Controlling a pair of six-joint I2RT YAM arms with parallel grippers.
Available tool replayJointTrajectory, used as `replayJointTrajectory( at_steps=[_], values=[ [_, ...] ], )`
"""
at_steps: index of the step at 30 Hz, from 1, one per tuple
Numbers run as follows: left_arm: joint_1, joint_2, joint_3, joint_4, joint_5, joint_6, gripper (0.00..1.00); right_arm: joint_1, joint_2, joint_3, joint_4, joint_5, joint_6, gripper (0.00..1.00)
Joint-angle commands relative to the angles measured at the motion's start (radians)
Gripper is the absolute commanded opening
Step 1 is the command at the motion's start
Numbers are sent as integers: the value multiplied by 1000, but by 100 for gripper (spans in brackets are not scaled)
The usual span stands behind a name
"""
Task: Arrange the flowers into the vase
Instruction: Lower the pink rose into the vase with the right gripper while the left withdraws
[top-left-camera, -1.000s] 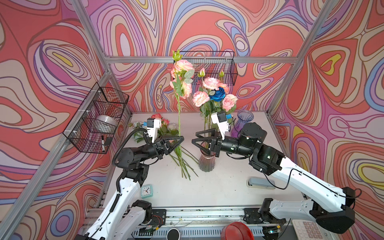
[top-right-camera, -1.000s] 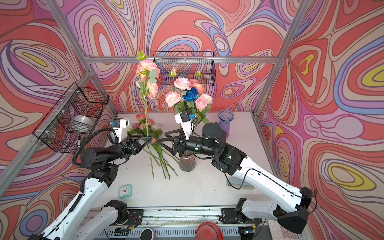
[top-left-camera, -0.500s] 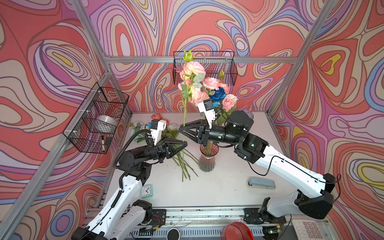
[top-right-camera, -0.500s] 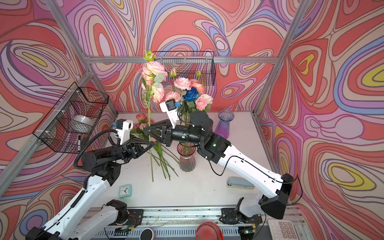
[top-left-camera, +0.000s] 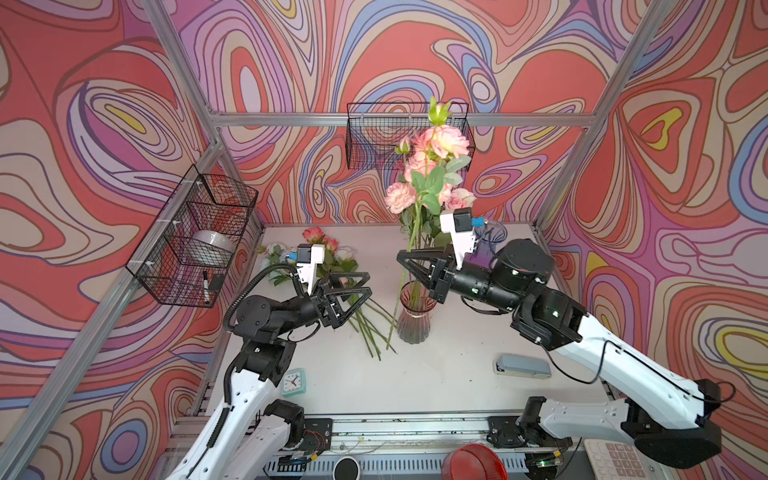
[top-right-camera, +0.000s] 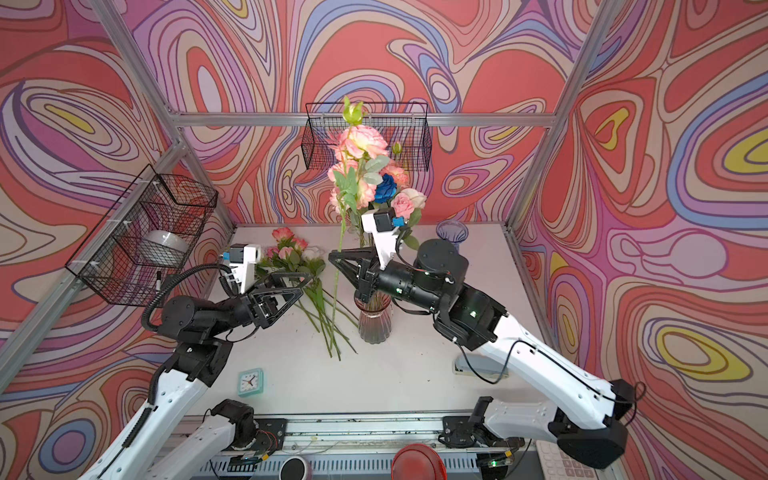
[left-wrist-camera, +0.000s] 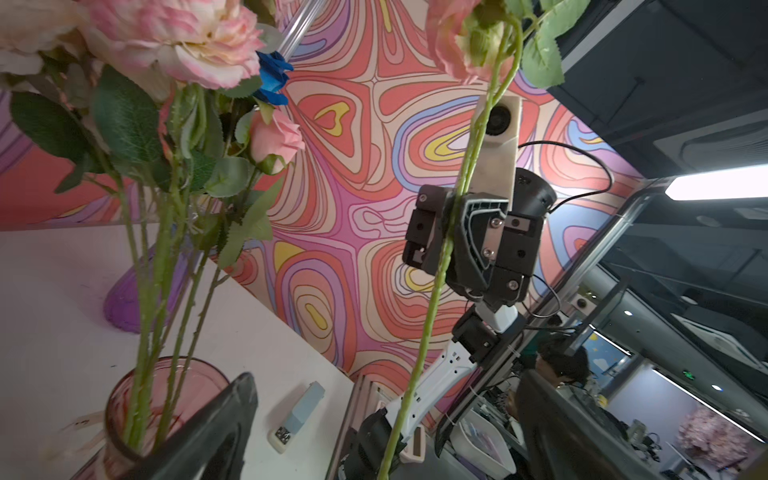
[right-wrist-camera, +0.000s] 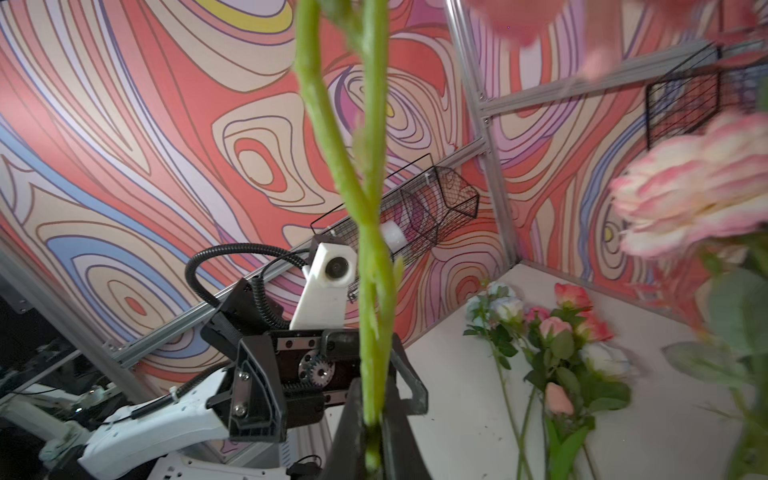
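A pink-glass vase (top-left-camera: 411, 320) (top-right-camera: 374, 322) (left-wrist-camera: 124, 415) stands mid-table with several flowers in it, pink blooms (top-left-camera: 400, 197) and a deep blue one (top-right-camera: 384, 188). My right gripper (top-left-camera: 401, 254) (top-right-camera: 332, 254) (right-wrist-camera: 374, 440) is shut on the green stem (top-left-camera: 400, 286) (top-right-camera: 337, 291) (left-wrist-camera: 432, 299) of a tall pink flower (top-left-camera: 446, 141) (top-right-camera: 365, 139), held upright just left of the vase, stem end above the table. My left gripper (top-left-camera: 368, 283) (top-right-camera: 305, 286) (left-wrist-camera: 386, 382) is open; the stem is clear of its spread fingers (left-wrist-camera: 216, 432), off to the right. More flowers (top-left-camera: 324, 255) (top-right-camera: 295, 257) (right-wrist-camera: 557, 345) lie at the back left.
A purple vase (top-left-camera: 488, 237) (top-right-camera: 451, 232) stands at the back right. A grey stapler (top-left-camera: 521, 366) lies at front right, a small teal clock (top-left-camera: 294, 381) at front left. Wire baskets hang on the left wall (top-left-camera: 195, 241) and back wall (top-left-camera: 374, 137).
My right gripper reached left and shut on the stem that the left gripper held. The left gripper opened and let go. The flower now stands further right, beside the vase.
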Motion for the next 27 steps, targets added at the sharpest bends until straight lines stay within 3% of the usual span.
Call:
replayJointTrajectory(
  at_steps=[1,8,13,25,27],
  values=[
    [-2,-84,37,-306,-207,220,100,2,-49,-12,-72,216,-147,0],
    [-2,-115,0,-335,-260,236,100,1,-25,5,-38,387,-323,0],
    [-2,-98,-14,-329,-257,230,99,1,57,-37,41,429,-387,0],
    [-2,-115,-34,-385,-303,245,100,2,168,-181,44,381,-294,0],
    [-2,-121,-41,-407,-326,242,100,1,163,-210,19,388,-272,6]
  ],
)
